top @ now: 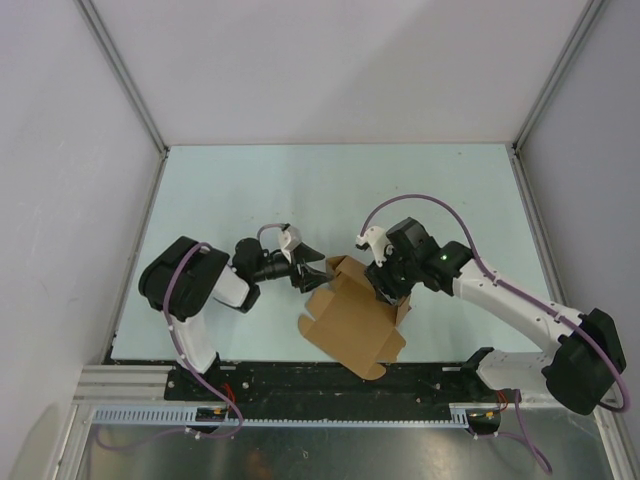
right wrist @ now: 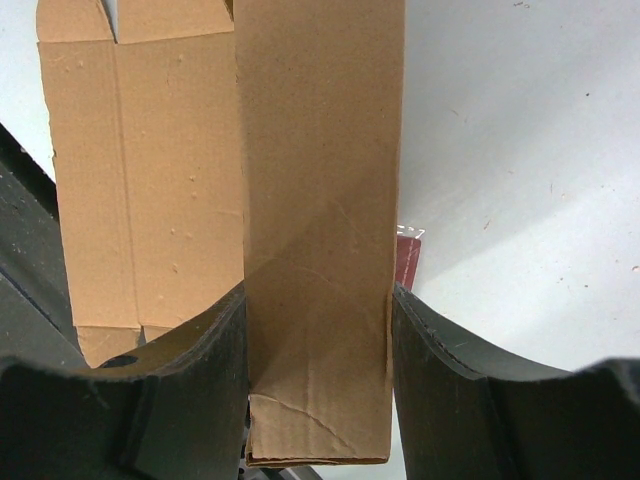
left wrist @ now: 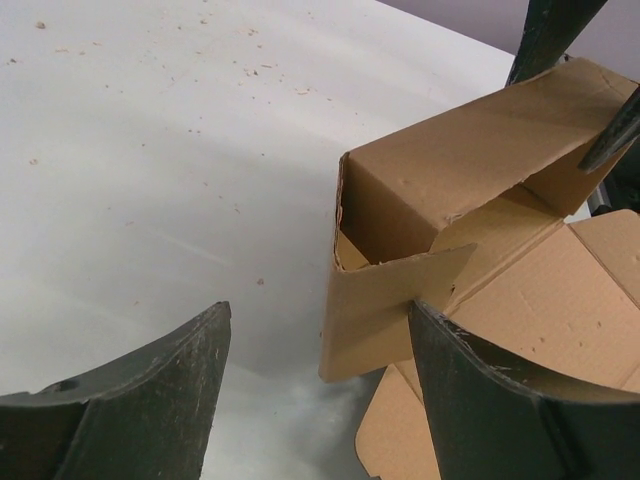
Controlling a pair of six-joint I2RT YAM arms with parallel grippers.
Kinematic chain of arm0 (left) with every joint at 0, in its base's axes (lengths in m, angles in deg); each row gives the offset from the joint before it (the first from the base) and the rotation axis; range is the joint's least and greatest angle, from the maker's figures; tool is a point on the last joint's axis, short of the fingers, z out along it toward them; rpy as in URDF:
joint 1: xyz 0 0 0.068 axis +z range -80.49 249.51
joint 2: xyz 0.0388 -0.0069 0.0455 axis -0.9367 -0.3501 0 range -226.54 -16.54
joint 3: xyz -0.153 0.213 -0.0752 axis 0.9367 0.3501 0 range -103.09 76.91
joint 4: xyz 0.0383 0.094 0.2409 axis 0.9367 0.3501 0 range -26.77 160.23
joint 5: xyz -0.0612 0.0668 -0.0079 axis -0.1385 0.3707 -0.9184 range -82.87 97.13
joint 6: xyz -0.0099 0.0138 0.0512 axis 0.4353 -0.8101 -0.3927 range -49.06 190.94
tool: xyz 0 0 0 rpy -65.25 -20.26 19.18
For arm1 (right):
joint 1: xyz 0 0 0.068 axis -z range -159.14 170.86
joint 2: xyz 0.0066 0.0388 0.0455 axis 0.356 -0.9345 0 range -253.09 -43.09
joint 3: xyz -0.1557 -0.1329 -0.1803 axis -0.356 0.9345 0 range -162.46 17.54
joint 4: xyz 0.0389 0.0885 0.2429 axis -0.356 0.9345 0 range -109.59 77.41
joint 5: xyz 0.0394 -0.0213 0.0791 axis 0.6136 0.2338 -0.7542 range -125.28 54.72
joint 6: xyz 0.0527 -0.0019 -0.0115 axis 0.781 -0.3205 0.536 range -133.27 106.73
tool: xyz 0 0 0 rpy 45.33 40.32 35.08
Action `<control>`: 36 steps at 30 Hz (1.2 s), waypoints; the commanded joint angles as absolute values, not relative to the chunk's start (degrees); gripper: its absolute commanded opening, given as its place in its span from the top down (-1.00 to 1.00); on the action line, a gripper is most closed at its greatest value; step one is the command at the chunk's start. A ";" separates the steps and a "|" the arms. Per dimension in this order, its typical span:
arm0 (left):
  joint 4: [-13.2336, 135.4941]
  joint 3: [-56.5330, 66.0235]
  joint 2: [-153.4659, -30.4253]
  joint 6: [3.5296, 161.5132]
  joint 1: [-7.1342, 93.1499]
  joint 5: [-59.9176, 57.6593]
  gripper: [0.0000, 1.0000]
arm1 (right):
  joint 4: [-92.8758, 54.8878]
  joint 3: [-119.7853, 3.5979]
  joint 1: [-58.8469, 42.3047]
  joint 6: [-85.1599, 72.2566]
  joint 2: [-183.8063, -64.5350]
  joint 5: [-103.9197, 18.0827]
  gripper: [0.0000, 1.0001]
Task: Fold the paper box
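**Top view.** The paper box (top: 350,318) lies on the pale desk (top: 300,190) near its front edge, between the two arms. It is part-formed: the far end is raised into walls, and the near part is a flat sheet with rounded tabs. The left pincer (top: 308,262) stands at the raised left corner. The right pincer (top: 388,288) is down on the box's right side.

**Left wrist view.** The left pincer is open, with its dark fingers (left wrist: 150,400) spread wide. The raised corner and a loose end flap (left wrist: 400,295) lie between them. One finger is just at the flap, though contact cannot be confirmed. The other is well apart from the card, so nothing is gripped. Brownish specks (left wrist: 250,70) are scattered over the desk.

**Right wrist view.** The right pincer is closed on an upright wall panel (right wrist: 320,200) of the box, with a finger touching each side of it. A small dark red piece (right wrist: 407,258) shows just behind the panel's edge.

**Material and handling.** The box is plain brown card, matte, with straight scored lines and die-cut tabs. It is judged to be light. The panels should be stiff across their faces and hinge readily at the scores. A hard pinch would likely dent or crush it, and it may slide on the smooth desk if pushed while unheld. The soundest hold is on a flat panel close to a fold line, not on the thin tab tips.
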State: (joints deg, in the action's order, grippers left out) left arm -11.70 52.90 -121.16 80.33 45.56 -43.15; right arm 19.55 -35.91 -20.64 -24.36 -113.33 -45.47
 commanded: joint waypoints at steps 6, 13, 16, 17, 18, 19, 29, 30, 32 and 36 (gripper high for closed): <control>-31.34 51.43 -121.83 82.37 43.14 -45.08 -0.51 | 18.21 -36.16 -20.98 -24.43 -114.63 -46.88 -0.03; -31.25 51.34 -122.36 82.10 40.77 -43.50 -0.50 | 17.94 -36.07 -21.16 -24.08 -115.07 -46.79 -0.02; -31.25 51.69 -122.18 81.84 40.24 -41.39 -0.48 | 17.68 -36.07 -21.16 -23.90 -115.25 -47.05 -0.02; -31.25 51.95 -122.10 81.67 39.98 -40.25 -0.49 | 17.59 -36.07 -21.24 -23.90 -115.25 -47.05 -0.03; -31.25 52.13 -122.01 81.58 39.80 -39.55 -0.49 | 17.59 -36.07 -21.24 -23.90 -115.34 -47.05 -0.03; -31.25 52.30 -122.01 81.14 39.80 -39.02 -0.49 | 17.59 -36.16 -21.24 -23.81 -115.34 -47.14 -0.03; -31.25 52.92 -121.83 79.73 37.78 -34.09 -0.47 | 16.97 -36.07 -21.68 -23.46 -115.42 -48.02 -0.03; -31.25 52.92 -121.83 79.38 37.52 -33.39 -0.46 | 16.80 -36.07 -21.68 -23.46 -115.34 -48.20 -0.03; -31.25 53.10 -122.01 79.03 36.90 -32.77 -0.46 | 16.45 -36.07 -21.77 -23.37 -115.51 -48.37 -0.02; -31.25 53.71 -121.66 78.50 35.59 -29.18 -0.46 | 16.18 -36.07 -22.12 -23.20 -116.04 -48.81 -0.02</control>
